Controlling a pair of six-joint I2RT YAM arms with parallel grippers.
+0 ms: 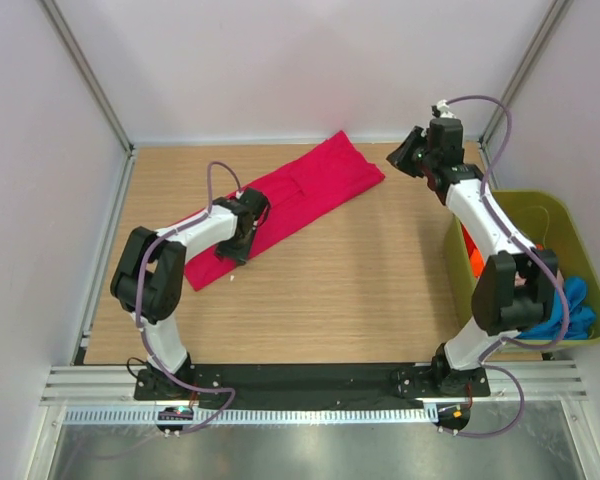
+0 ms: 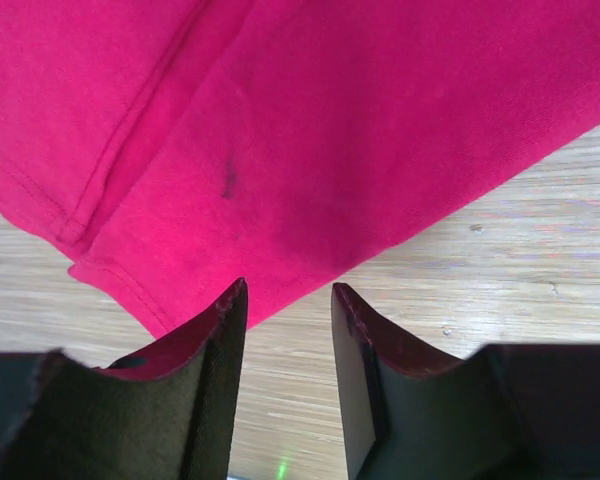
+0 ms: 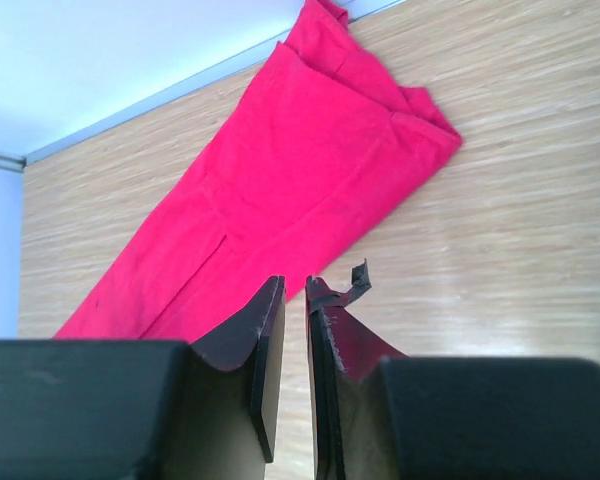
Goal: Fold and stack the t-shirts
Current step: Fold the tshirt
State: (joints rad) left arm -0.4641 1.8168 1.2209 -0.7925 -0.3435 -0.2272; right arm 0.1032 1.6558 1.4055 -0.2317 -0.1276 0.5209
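A crimson-red t-shirt (image 1: pixel 310 190) lies folded into a long strip, running diagonally from the table's back middle toward the left. My left gripper (image 1: pixel 242 240) hovers at the strip's near-left end. In the left wrist view its fingertips sit just off the cloth's edge (image 2: pixel 330 120), and the gripper (image 2: pixel 288 290) is open over bare wood. My right gripper (image 1: pixel 400 157) is raised at the back right, beyond the shirt's far end (image 3: pixel 290 180). Its jaws (image 3: pixel 294 282) stand slightly open with nothing between them. An orange-red t-shirt (image 1: pixel 472 258) and a bright blue t-shirt (image 1: pixel 578 305) lie in the tub.
An olive-green plastic tub (image 1: pixel 560 215) stands at the table's right edge, partly behind the right arm. White walls close the table at the back and sides. Bare wooden tabletop (image 1: pixel 380 290) stretches between the crimson shirt and the arm bases.
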